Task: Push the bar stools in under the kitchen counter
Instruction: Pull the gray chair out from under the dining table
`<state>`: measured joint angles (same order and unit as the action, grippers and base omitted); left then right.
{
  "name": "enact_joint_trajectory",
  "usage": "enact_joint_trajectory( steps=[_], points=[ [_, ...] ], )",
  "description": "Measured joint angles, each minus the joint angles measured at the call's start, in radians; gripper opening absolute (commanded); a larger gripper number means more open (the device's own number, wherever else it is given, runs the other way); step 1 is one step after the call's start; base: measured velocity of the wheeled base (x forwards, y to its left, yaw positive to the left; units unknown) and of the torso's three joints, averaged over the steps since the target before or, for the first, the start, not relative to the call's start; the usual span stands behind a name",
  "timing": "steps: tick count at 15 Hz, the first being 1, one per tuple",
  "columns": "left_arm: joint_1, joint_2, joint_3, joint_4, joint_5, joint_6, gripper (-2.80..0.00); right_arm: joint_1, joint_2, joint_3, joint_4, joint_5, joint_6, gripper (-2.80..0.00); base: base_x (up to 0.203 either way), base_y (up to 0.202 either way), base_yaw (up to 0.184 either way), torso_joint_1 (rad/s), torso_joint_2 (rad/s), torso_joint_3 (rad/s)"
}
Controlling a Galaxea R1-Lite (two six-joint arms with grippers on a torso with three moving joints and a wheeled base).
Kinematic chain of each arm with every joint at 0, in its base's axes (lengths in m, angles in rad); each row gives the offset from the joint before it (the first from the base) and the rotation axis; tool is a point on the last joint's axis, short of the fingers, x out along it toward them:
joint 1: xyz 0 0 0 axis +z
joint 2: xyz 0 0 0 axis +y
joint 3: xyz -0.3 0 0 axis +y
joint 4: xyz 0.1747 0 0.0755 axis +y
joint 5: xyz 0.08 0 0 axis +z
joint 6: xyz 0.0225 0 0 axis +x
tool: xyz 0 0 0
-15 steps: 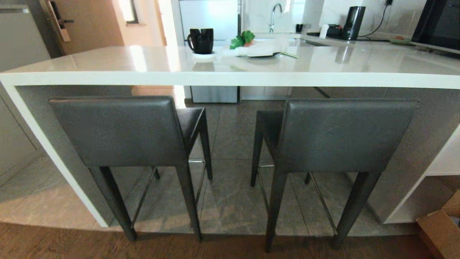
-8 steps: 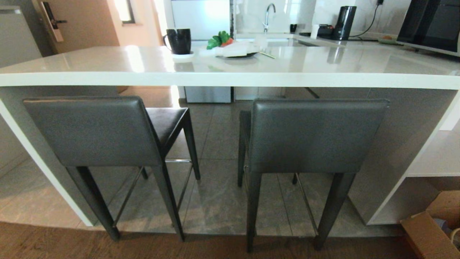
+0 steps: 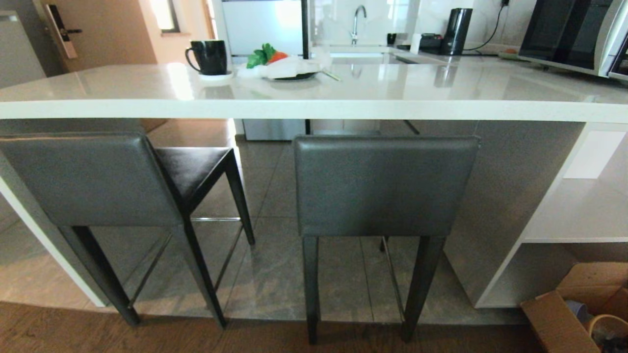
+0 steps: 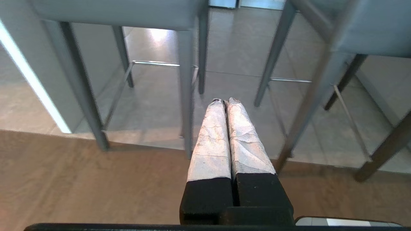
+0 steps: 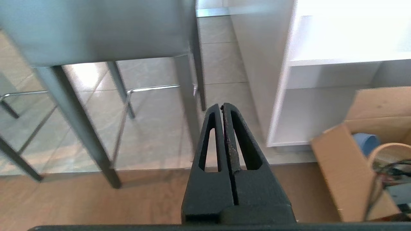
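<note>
Two dark grey bar stools stand side by side at the white kitchen counter (image 3: 314, 109), backrests toward me. The left stool (image 3: 88, 179) sits at the counter's end panel; the right stool (image 3: 385, 186) is at the middle of the head view. Their seats reach under the slab, their rear legs stand at the tile's near edge. Neither arm shows in the head view. My left gripper (image 4: 224, 102) is shut and empty, low before the gap between the stools' legs. My right gripper (image 5: 222, 106) is shut and empty, beside the right stool's leg (image 5: 188, 106).
A black mug (image 3: 208, 56), a plate with greens (image 3: 287, 68) and a kettle (image 3: 456, 32) stand on the counter. White open shelving (image 3: 579, 211) adjoins the counter on the right. A cardboard box (image 3: 574, 314) sits on the wood floor at the lower right.
The whole scene has slid to the left in the head view, so the camera has shifted right. The stools keep their places relative to the counter.
</note>
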<state>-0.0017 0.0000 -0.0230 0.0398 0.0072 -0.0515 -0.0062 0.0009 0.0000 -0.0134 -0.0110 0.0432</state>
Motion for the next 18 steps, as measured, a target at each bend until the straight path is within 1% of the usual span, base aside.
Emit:
enact_joint_trajectory(
  steps=[5,7,18],
  points=[
    [0.0,0.0,0.0,0.0,0.0,0.0,-2.8,0.0,0.0,0.0,0.0,0.0,0.0,-2.8,0.0,-0.192,0.0,0.005,0.0,0.005],
    [0.001,0.0,0.0,0.0,0.0,0.0,-2.8,0.0,0.0,0.0,0.001,0.0,0.0,-2.8,0.0,-0.113,0.002,0.001,0.01,-0.002],
    [0.0,0.0,0.0,0.0,0.0,0.0,-2.8,0.0,0.0,0.0,0.0,0.001,0.0,-2.8,0.0,0.0,0.0,0.0,0.0,0.0]
  ],
)
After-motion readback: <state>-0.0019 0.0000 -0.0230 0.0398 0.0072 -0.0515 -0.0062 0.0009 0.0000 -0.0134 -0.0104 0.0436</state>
